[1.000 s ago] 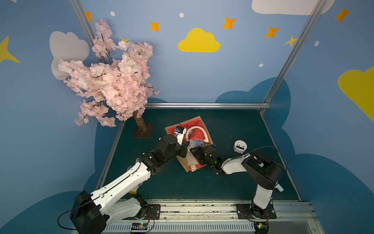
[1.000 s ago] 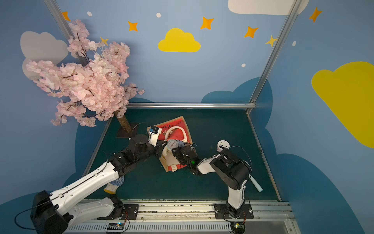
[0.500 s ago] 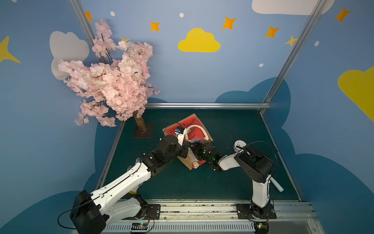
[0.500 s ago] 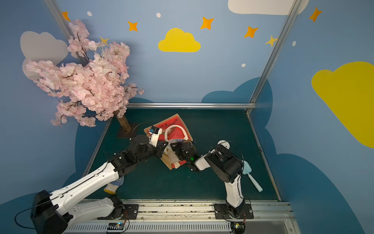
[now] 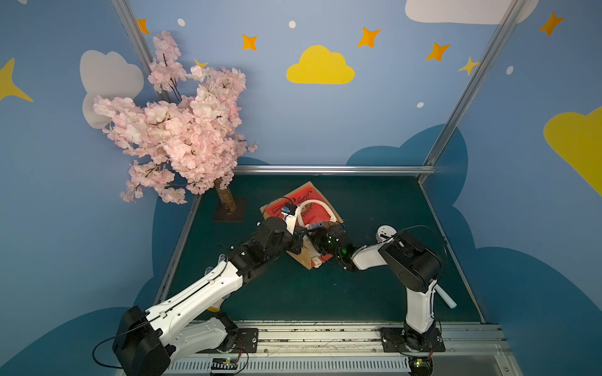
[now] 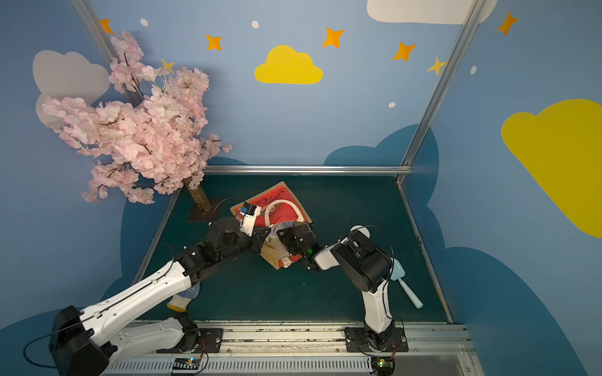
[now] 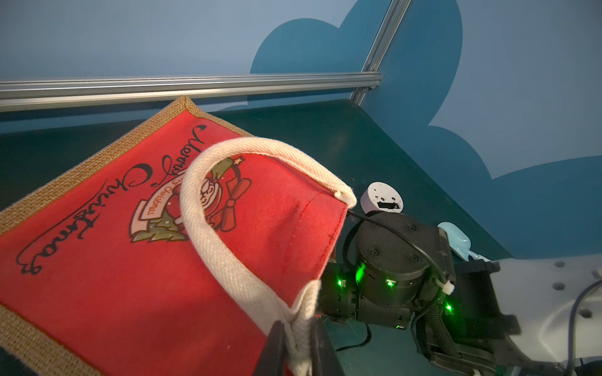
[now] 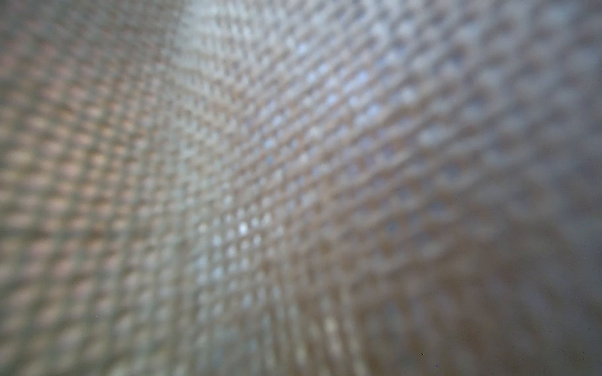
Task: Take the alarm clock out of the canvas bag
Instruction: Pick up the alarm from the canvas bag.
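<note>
The canvas bag (image 5: 314, 208) lies on its side on the green table, red "Merry Christmas" panel (image 7: 114, 244) facing up, its mouth turned toward the right arm. My left gripper (image 7: 298, 346) is shut on the foot of the bag's white handle (image 7: 208, 234), holding the mouth's upper edge up. My right gripper (image 5: 321, 241) reaches into the mouth with its fingers hidden inside. The right wrist view is filled with blurred woven fabric (image 8: 293, 179). The alarm clock is partly hidden.
A round white device (image 5: 386, 231) stands on the table just right of the bag. A light blue brush (image 6: 404, 283) lies by the right arm's base, and a knit glove (image 6: 185, 296) under the left arm. The blossom tree (image 5: 182, 130) stands at the back left.
The right arm has swung left and pushed its gripper deeper into the bag's mouth. The bag has shifted slightly toward the back. The left gripper has kept its hold.
</note>
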